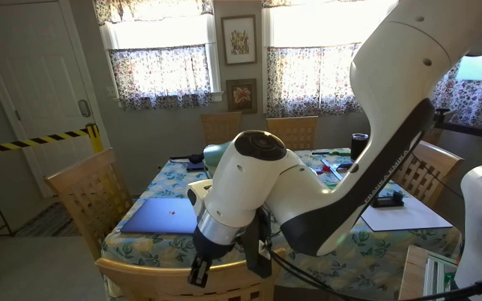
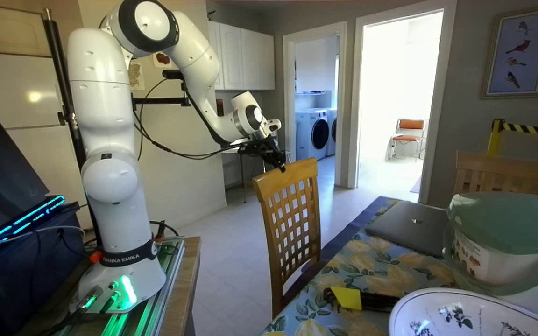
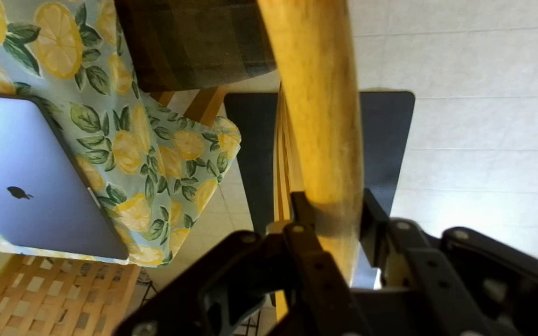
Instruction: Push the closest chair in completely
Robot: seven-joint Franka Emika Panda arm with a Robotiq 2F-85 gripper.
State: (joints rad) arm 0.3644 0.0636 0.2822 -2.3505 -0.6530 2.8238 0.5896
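Two fingers of our gripper stand narrow in the wrist view, one against each side of the top rail, so we judge that they hold the closest chair. We find that chair standing at the edge of the table, with floor showing between rail and table, so the push looks unfinished. What worries us is height: the hold is at the very top, and if the chair's feet drag, it may tip toward the table rather than slide. A push at a slant to the table could also twist the rail out of our hold. The tablecloth hangs off the table's corner; should the chair catch it, the laptop on the table could be dragged along. We cannot make out where the feet stand.
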